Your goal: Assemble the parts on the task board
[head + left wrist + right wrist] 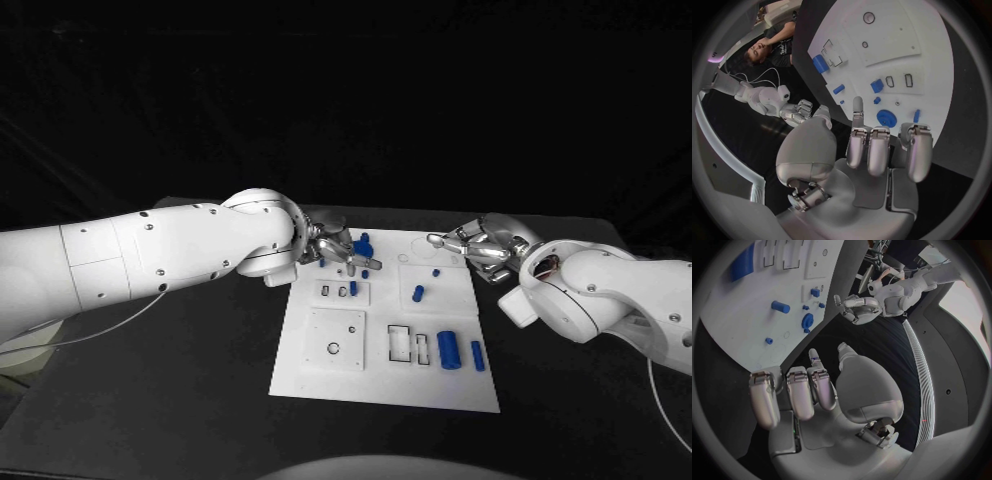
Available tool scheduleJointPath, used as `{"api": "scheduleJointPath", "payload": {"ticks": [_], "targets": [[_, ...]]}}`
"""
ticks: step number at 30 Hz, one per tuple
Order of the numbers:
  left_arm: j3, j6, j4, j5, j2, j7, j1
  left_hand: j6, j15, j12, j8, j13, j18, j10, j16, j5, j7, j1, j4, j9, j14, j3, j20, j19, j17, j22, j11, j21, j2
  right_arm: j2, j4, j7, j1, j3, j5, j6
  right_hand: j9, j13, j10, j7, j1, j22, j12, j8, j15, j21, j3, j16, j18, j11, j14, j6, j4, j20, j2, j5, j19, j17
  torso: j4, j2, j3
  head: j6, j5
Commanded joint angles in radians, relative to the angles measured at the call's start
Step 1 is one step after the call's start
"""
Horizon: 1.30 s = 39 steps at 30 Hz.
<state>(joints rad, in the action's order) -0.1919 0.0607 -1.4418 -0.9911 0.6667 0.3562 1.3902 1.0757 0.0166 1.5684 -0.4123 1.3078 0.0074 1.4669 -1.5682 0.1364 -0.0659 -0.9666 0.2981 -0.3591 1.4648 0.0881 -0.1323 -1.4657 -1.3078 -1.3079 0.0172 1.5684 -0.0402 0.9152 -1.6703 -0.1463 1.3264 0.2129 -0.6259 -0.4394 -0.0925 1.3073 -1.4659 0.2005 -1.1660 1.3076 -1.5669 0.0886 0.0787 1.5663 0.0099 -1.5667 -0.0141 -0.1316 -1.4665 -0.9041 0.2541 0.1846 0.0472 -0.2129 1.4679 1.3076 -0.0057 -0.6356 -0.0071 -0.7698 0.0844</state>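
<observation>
Both my robot hands, left (329, 247) and right (472, 245), hover released over the board (387, 340); several parts (449, 349) lie loose, so assembly seems barely begun.

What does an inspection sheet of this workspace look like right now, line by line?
Surface: black table, bare round the board.
Job's things: white task board in the middle; blue parts lie on it, two long ones near its right edge, a round blue part at its far end.
Clutter: nothing seen.
Hands: left hand and right hand over the board's far end, both holding nothing, fingers apart.
Cables: thin pale cable under the left arm.
Surroundings: dark backdrop behind the table.
</observation>
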Motion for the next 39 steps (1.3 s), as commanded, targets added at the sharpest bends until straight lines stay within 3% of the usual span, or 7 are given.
{"api": "scheduleJointPath", "payload": {"ticks": [1, 5, 14, 16, 27, 39], "targets": [[0.000, 0.099, 0.014, 0.009, -0.017, 0.152, 0.002, 0.007, 0.008, 0.002, -0.010, 0.263, -0.007, 0.104, -0.003, -0.004, 0.007, 0.010, -0.003, -0.020, 0.106, 0.002, 0.008, -0.105, -0.263, -0.263, -0.010, 0.002, 0.003, -0.003, 0.002, -0.015, -0.003, 0.000, -0.014, 0.029, -0.001, 0.264, -0.105, 0.007, 0.005, 0.263, -0.004, 0.004, 0.007, 0.004, 0.001, -0.004, 0.014, -0.009, -0.104, 0.003, 0.006, 0.007, 0.002, -0.006, 0.103, 0.263, -0.0003, -0.001, 0.0011, 0.000, -0.002], [0.000, 0.117, 0.038, 0.020, -0.041, 0.219, 0.001, 0.004, 0.011, 0.002, -0.010, 0.263, -0.007, 0.104, -0.003, 0.009, 0.009, 0.009, -0.004, -0.034, 0.106, 0.000, 0.011, -0.105, -0.263, -0.263, -0.013, 0.002, 0.009, -0.004, 0.005, -0.018, -0.006, 0.000, -0.016, 0.030, -0.001, 0.264, -0.105, 0.007, 0.005, 0.263, -0.004, 0.004, 0.007, 0.004, 0.000, -0.004, 0.014, -0.009, -0.104, 0.004, 0.007, 0.007, 0.002, -0.006, 0.103, 0.263, 0.0021, 0.000, 0.0008, -0.003, -0.006], [-0.001, 0.140, 0.067, 0.019, -0.077, 0.309, -0.001, -0.004, 0.014, 0.002, -0.002, 0.263, -0.007, 0.104, -0.003, 0.063, 0.011, -0.014, -0.005, -0.070, 0.106, -0.002, 0.022, -0.105, -0.263, -0.263, -0.015, 0.002, 0.018, -0.005, 0.009, -0.018, -0.008, 0.000, -0.018, 0.031, -0.001, 0.264, -0.105, 0.007, 0.006, 0.263, -0.004, 0.003, 0.007, 0.004, 0.000, -0.004, 0.014, -0.009, -0.104, 0.004, 0.007, 0.008, 0.003, -0.007, 0.103, 0.263, 0.0007, 0.001, 0.0000, -0.005, -0.007], [-0.001, 0.144, 0.075, 0.017, -0.084, 0.323, -0.002, -0.004, 0.014, 0.002, -0.002, 0.263, -0.007, 0.104, -0.003, 0.066, 0.011, -0.014, -0.005, -0.072, 0.106, -0.002, 0.023, -0.105, -0.263, -0.263, -0.016, 0.002, 0.018, -0.004, 0.009, -0.019, -0.009, 0.000, -0.018, 0.030, -0.001, 0.264, -0.105, 0.007, 0.006, 0.263, -0.004, 0.003, 0.007, 0.004, 0.000, -0.004, 0.014, -0.009, -0.104, 0.004, 0.007, 0.008, 0.003, -0.007, 0.103, 0.263, 0.0031, 0.001, 0.0004, -0.005, -0.009], [-0.004, 0.135, 0.114, -0.007, -0.126, 0.374, -0.013, -0.009, 0.015, 0.002, 0.004, 0.263, -0.007, 0.104, -0.003, 0.078, 0.012, -0.040, -0.006, -0.091, 0.106, -0.007, 0.028, -0.105, -0.263, -0.263, -0.017, 0.002, 0.034, -0.008, 0.011, -0.021, -0.012, 0.000, -0.018, 0.032, -0.001, 0.264, -0.105, 0.008, 0.006, 0.263, -0.004, 0.003, 0.008, 0.004, -0.001, -0.004, 0.014, -0.009, -0.104, 0.005, 0.009, 0.008, 0.004, -0.007, 0.103, 0.263, 0.0033, 0.001, -0.0010, -0.005, -0.010], [-0.006, 0.109, 0.161, 0.007, -0.177, 0.377, -0.027, -0.011, 0.015, 0.002, 0.006, 0.263, -0.007, 0.104, -0.003, 0.078, 0.011, -0.043, -0.005, -0.096, 0.106, -0.006, 0.029, -0.105, -0.263, -0.263, -0.016, 0.002, 0.038, -0.012, 0.016, -0.024, -0.015, 0.000, -0.019, 0.031, -0.001, 0.264, -0.105, 0.008, 0.006, 0.263, -0.004, 0.003, 0.008, 0.004, -0.002, -0.004, 0.014, -0.009, -0.104, 0.006, 0.009, 0.008, 0.005, -0.007, 0.103, 0.263, 0.0032, 0.000, -0.0005, -0.009, -0.014]]}}
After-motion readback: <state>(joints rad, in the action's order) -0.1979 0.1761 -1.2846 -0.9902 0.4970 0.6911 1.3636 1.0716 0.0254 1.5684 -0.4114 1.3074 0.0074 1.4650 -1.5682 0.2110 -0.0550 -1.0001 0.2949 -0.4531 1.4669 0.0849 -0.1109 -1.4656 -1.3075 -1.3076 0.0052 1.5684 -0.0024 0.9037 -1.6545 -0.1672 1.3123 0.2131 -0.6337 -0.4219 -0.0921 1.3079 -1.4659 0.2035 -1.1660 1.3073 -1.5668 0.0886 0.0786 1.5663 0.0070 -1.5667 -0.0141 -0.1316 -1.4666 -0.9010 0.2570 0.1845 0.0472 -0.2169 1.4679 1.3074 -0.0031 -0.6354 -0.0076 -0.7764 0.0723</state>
